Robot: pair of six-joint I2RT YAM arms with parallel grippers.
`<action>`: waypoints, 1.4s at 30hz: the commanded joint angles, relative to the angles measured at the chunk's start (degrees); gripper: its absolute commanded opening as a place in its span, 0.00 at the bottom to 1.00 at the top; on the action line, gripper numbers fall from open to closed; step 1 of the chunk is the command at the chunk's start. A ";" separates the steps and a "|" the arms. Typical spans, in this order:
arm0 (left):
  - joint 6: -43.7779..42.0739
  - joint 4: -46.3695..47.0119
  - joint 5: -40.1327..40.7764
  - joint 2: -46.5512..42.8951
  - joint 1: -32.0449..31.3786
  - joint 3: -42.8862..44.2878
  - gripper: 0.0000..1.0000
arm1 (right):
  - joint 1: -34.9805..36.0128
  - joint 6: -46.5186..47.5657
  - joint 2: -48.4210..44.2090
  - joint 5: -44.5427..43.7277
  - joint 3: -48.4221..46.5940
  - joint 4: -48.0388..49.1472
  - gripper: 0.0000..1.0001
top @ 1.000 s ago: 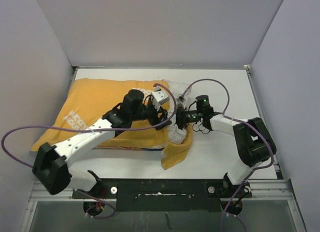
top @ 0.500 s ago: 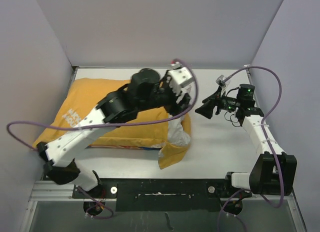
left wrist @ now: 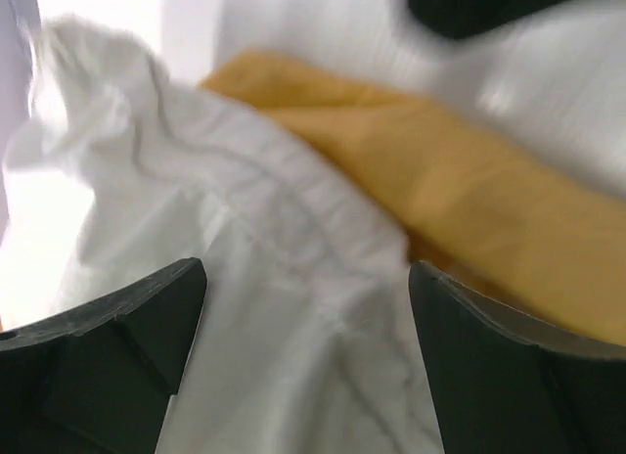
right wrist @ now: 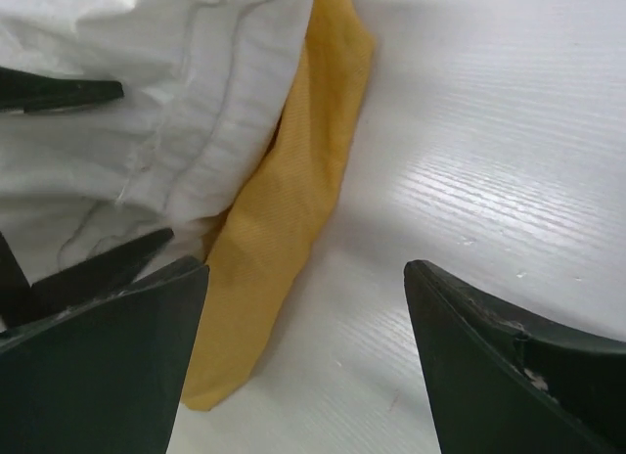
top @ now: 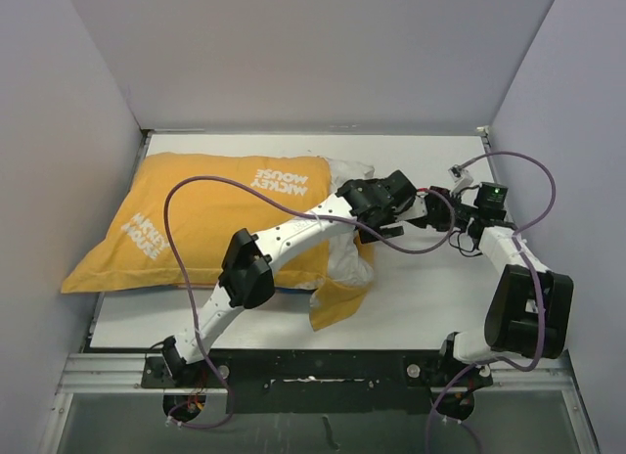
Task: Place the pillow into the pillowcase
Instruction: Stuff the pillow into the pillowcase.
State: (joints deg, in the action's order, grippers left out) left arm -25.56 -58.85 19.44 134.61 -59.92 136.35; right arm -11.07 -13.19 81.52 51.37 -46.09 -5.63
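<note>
The pillowcase (top: pixel 205 214), mustard-yellow side up with white "Mickey Mouse" lettering, lies plump across the table's left half. The white pillow (top: pixel 349 265) sticks out of its right end, with a loose yellow flap (top: pixel 337 302) below. My left gripper (top: pixel 375 224) hovers over that exposed end, open. In the left wrist view its jaws (left wrist: pixel 308 278) straddle creased white pillow fabric (left wrist: pixel 245 229) without pinching it, with yellow pillowcase (left wrist: pixel 469 190) beyond. My right gripper (top: pixel 428 209) is just to the right, open; in its own view (right wrist: pixel 305 273) it holds nothing, with pillow (right wrist: pixel 147 82) and yellow flap (right wrist: pixel 284 209) at the left.
Grey walls close in the white table (top: pixel 430 297) on the left, back and right. Purple cables (top: pixel 196 195) loop over the pillowcase and above the right arm. The left arm stretches diagonally across the pillowcase's near right corner. Bare table (right wrist: pixel 489 131) lies under the right gripper.
The left arm swung from above the pillowcase to its right end, and its jaws spread wider. The right gripper let go of the pillow end, pulled back right and opened.
</note>
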 commanded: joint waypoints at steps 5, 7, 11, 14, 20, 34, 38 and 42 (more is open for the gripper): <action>2.27 2.64 14.08 -10.54 8.15 -22.47 0.00 | 3.89 -0.42 1.04 6.45 -0.23 7.27 0.86; 2.03 10.12 13.48 -17.28 8.10 -32.11 0.00 | 7.42 1.29 1.65 5.92 -0.79 6.97 0.87; 5.35 24.61 7.83 -32.10 8.23 -47.18 0.00 | 11.71 1.91 4.44 3.25 -2.13 7.25 0.87; 8.19 32.21 -0.73 -42.12 9.00 -54.58 0.00 | 15.43 0.22 8.11 2.56 -4.99 6.39 0.87; 8.87 36.72 -6.72 -51.73 10.52 -61.42 0.00 | 21.00 -9.09 10.66 6.93 -7.75 14.00 0.89; 11.84 38.79 -13.90 -61.24 12.77 -64.33 0.00 | 33.27 -5.11 19.41 -11.73 -15.80 5.31 0.85; 11.78 37.88 -14.12 -63.59 12.88 -64.18 0.00 | 33.76 -8.01 22.17 -9.03 -16.07 7.78 0.69; 11.96 36.07 -14.51 -65.28 12.87 -63.96 0.00 | 30.65 -5.40 14.47 -4.77 -14.38 10.75 0.68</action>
State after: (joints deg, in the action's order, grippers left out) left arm -15.05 -27.49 5.74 75.05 -47.40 70.00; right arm 22.15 -19.75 104.38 42.94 -60.16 -0.14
